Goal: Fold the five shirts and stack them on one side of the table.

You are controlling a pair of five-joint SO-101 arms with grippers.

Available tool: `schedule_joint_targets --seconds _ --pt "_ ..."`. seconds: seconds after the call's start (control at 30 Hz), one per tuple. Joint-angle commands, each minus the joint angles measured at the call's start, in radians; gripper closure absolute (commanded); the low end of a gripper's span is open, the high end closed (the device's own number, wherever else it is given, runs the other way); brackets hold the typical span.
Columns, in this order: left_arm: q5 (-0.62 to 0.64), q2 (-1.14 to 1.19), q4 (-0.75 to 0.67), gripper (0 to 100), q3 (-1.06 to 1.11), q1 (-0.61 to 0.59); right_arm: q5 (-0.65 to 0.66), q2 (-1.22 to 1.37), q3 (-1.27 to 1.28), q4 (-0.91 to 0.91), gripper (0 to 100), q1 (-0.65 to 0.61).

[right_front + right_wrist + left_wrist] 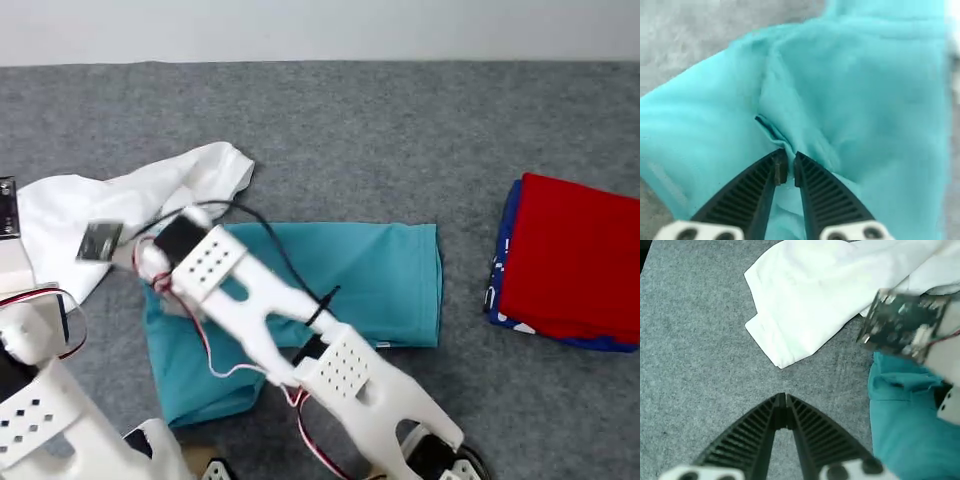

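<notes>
The right gripper [787,169] is clamped on a raised fold of the teal shirt [370,280], near its 9 o'clock edge. The teal shirt lies spread out mid-table [400,130]. The left gripper [785,407], fingers pressed together and holding nothing, hangs over bare grey surface near the white shirt [150,190], which lies crumpled at 10 o'clock from the teal shirt. At 3 o'clock, well apart, a folded red shirt [575,250] sits on a folded blue shirt [508,225].

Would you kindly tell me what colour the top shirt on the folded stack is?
The top shirt is red, best seen in the high view.
</notes>
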Motion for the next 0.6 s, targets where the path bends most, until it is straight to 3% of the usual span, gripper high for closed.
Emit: schedule_joint_targets --seconds 0.0,0.27,0.57 --pt "0.008 0.003 -0.023 100 -0.008 -0.002 -0.017 -0.051 -0.075 -0.024 98.8 0.047" --pt "0.008 0.003 -0.023 100 -0.007 -0.002 -0.058 0.018 -0.077 -0.140 98.0 0.124" --pt "0.008 0.003 -0.020 100 -0.005 0.000 -0.176 0.074 -0.081 -0.142 84.6 0.208"
